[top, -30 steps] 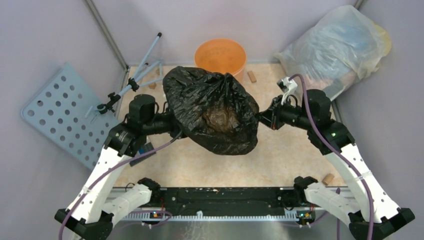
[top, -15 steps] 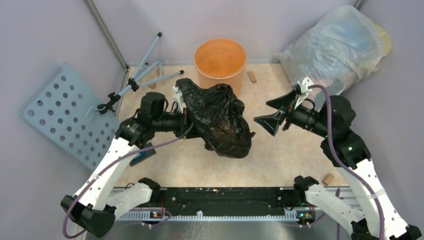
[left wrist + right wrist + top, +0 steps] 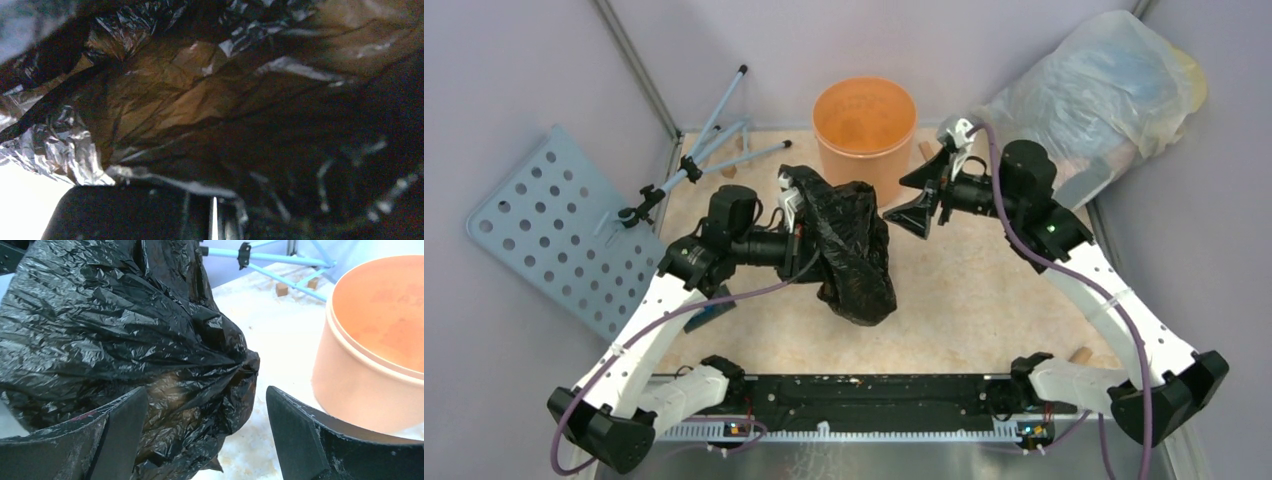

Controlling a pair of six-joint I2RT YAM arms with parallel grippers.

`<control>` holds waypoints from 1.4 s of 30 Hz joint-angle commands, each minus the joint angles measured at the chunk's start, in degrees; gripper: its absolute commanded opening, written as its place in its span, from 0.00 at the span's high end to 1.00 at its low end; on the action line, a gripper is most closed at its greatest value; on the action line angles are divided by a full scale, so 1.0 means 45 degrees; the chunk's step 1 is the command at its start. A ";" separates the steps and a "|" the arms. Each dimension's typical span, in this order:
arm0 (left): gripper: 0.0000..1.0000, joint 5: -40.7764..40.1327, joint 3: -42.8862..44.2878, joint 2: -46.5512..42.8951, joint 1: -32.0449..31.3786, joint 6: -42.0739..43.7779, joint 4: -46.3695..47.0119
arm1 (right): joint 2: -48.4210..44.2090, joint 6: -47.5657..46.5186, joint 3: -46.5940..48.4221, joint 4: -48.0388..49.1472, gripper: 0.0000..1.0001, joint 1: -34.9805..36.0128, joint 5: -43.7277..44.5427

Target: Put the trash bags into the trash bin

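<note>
The black trash bag (image 3: 854,250) hangs crumpled and floppy from my left gripper (image 3: 796,205), which is shut on its upper edge; the bag's folds hide most of the fingers. In the left wrist view glossy black film (image 3: 210,100) fills the frame. My right gripper (image 3: 899,203) stands open just right of the bag, near the front of the orange trash bin (image 3: 864,115), and holds nothing. In the right wrist view the bag (image 3: 110,325) lies past the spread fingers (image 3: 115,432), with the bin (image 3: 370,385) at the right.
A big translucent stuffed bag (image 3: 1104,90) leans in the back right corner. A blue tripod (image 3: 714,140) and a perforated grey-blue panel (image 3: 544,225) lie at the left. Small wooden blocks (image 3: 927,152) (image 3: 1081,356) sit on the table.
My right gripper has let go of the bag, opened wide and swung back toward the bin. The bag, stretched between both grippers before, has collapsed and hangs from the left one alone.
</note>
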 commanded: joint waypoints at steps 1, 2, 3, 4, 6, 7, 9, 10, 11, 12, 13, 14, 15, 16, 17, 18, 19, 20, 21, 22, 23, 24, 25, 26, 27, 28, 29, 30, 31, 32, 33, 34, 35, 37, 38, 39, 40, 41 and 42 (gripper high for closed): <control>1.00 0.0697 0.0140 0.0121 -0.0032 0.0792 0.0126 | 0.0632 -0.0697 0.1081 0.1009 0.13 0.0515 0.0038; 1.00 0.0803 0.0197 0.0140 -0.0023 0.0894 0.0040 | 0.0818 -0.0796 0.1243 0.0853 0.13 0.0542 0.0151; 1.00 0.0907 0.0256 0.0121 -0.0031 0.1019 -0.0044 | 0.1046 -0.0899 0.1429 0.0684 0.14 0.0545 0.0163; 1.00 0.0920 0.0314 0.0096 -0.0033 0.1091 -0.0108 | 0.1228 -0.1009 0.1676 0.0451 0.17 0.0545 0.0162; 1.00 0.0860 0.0417 0.0042 -0.0023 0.1162 -0.0203 | 0.1634 -0.1134 0.2111 -0.0211 0.19 0.0546 0.0144; 1.00 0.0875 0.0430 0.0030 -0.0031 0.1167 -0.0223 | 0.1756 -0.1141 0.2160 -0.0437 0.19 0.0546 0.0134; 1.00 0.0932 0.0484 -0.0008 -0.0028 0.1156 -0.0226 | 0.1677 -0.1134 0.1877 -0.0502 0.18 0.0546 0.0249; 1.00 0.0945 0.0508 -0.0013 -0.0027 0.1132 -0.0226 | 0.1561 -0.1141 0.1653 -0.0469 0.17 0.0546 0.0327; 1.00 0.0966 0.0534 -0.0023 -0.0022 0.1127 -0.0231 | 0.1437 -0.1542 0.1451 -0.0457 0.15 0.0546 0.0405; 1.00 0.0982 0.0557 -0.0014 -0.0031 0.1117 -0.0244 | 0.1355 -0.1724 0.1294 -0.0490 0.14 0.0546 0.0456; 1.00 0.0995 0.0581 -0.0013 -0.0033 0.1108 -0.0260 | 0.1303 -0.1913 0.1194 -0.0563 0.13 0.0546 0.0489; 1.00 0.1017 0.0604 -0.0026 -0.0033 0.1107 -0.0274 | 0.1309 -0.2105 0.1120 -0.0689 0.12 0.0546 0.0488; 1.00 0.1024 0.0648 -0.0042 -0.0030 0.1116 -0.0298 | 0.1359 -0.2259 0.1102 -0.0827 0.11 0.0546 0.0466; 1.00 0.1062 0.0678 -0.0061 -0.0032 0.1115 -0.0320 | 0.1436 -0.2402 0.1075 -0.0902 0.11 0.0546 0.0361; 1.00 0.1088 0.0685 -0.0080 -0.0033 0.1125 -0.0321 | 0.1570 -0.2464 0.1088 -0.0936 0.11 0.0546 0.0182; 1.00 0.1111 0.0700 -0.0100 -0.0033 0.1126 -0.0323 | 0.1731 -0.2452 0.1129 -0.0938 0.11 0.0546 0.0037; 1.00 0.1119 0.0719 -0.0127 -0.0023 0.1126 -0.0324 | 0.1924 -0.2378 0.1186 -0.0943 0.11 0.0546 0.0005; 1.00 0.1110 0.0734 -0.0157 -0.0031 0.1126 -0.0324 | 0.2097 -0.2307 0.1224 -0.0921 0.11 0.0546 -0.0085; 1.00 0.1129 0.0726 -0.0183 -0.0023 0.1109 -0.0324 | 0.2251 -0.2208 0.1246 -0.0836 0.12 0.0546 -0.0216; 1.00 0.1160 0.0725 -0.0210 -0.0024 0.1107 -0.0319 | 0.2380 -0.2061 0.1261 -0.0620 0.14 0.0550 -0.0354; 1.00 0.1203 0.0720 -0.0228 -0.0032 0.1107 -0.0306 | 0.2489 -0.1882 0.1248 -0.0386 0.18 0.0546 -0.0545; 1.00 0.1233 0.0707 -0.0243 -0.0033 0.1107 -0.0304 | 0.2566 -0.1640 0.1213 -0.0034 0.24 0.0546 -0.0857; 1.00 0.1222 0.0688 -0.0240 -0.0033 0.1107 -0.0304 | 0.2610 -0.1390 0.1159 0.0356 0.30 0.0546 -0.1313; 1.00 0.1179 0.0674 -0.0247 -0.0028 0.1124 -0.0304 | 0.2632 -0.0839 0.1070 0.0847 0.40 0.0546 -0.1741; 1.00 0.1159 0.0650 -0.0250 -0.0032 0.1136 -0.0314 | 0.2635 -0.0445 0.1007 0.1262 0.53 0.0546 -0.2000; 1.00 0.1113 0.0647 -0.0248 -0.0033 0.1145 -0.0337 | 0.2635 -0.0030 0.0946 0.1615 0.70 0.0536 -0.2039; 1.00 0.0999 0.0629 -0.0248 -0.0033 0.1160 -0.0377 | 0.2621 0.0308 0.0919 0.1805 0.86 0.0527 -0.1893; 1.00 0.0856 0.0644 -0.0243 -0.0023 0.1165 -0.0450 | 0.2602 0.0536 0.0930 0.1861 0.98 0.0485 -0.1587; 1.00 0.0667 0.0671 -0.0242 -0.0031 0.1165 -0.0557 | 0.2588 0.0791 0.0999 0.1853 1.00 0.0391 -0.1111; 1.00 0.0507 0.0674 -0.0232 -0.0023 0.1182 -0.0643 | 0.2571 0.1053 0.1037 0.1771 1.00 0.0224 -0.0522; 1.00 0.0357 0.0701 -0.0241 -0.0031 0.1180 -0.0769 | 0.2544 0.1322 0.1108 0.1695 1.00 0.0010 0.0047; 1.00 0.0231 0.0726 -0.0274 -0.0023 0.1199 -0.0901 | 0.2512 0.1634 0.1159 0.1593 1.00 -0.0278 0.0504; 1.00 0.0120 0.0756 -0.0305 -0.0019 0.1219 -0.0994 | 0.2500 0.2118 0.1209 0.1473 1.00 -0.0624 0.1249; 1.00 0.0010 0.0771 -0.0378 -0.0032 0.1224 -0.1128 | 0.2481 0.2881 0.1267 0.1210 1.00 -0.1452 0.2286; 1.00 -0.0020 0.0765 -0.0428 -0.0028 0.1214 -0.1169 | 0.2474 0.3096 0.1254 0.1147 1.00 -0.1762 0.2644; 1.00 -0.0009 0.0747 -0.0451 -0.0032 0.1196 -0.1198 | 0.2505 0.3318 0.1235 0.1026 1.00 -0.2013 0.3063; 1.00 0.0010 0.0735 -0.0498 -0.0023 0.1186 -0.1239 | 0.2517 0.3434 0.1231 0.0872 1.00 -0.2213 0.3483; 1.00 0.0000 0.0723 -0.0550 -0.0031 0.1170 -0.1266 | 0.2538 0.3505 0.1235 0.0714 1.00 -0.2341 0.3907; 1.00 -0.0004 0.0734 -0.0591 -0.0033 0.1163 -0.1318 | 0.2565 0.3548 0.1221 0.0586 1.00 -0.2406 0.4334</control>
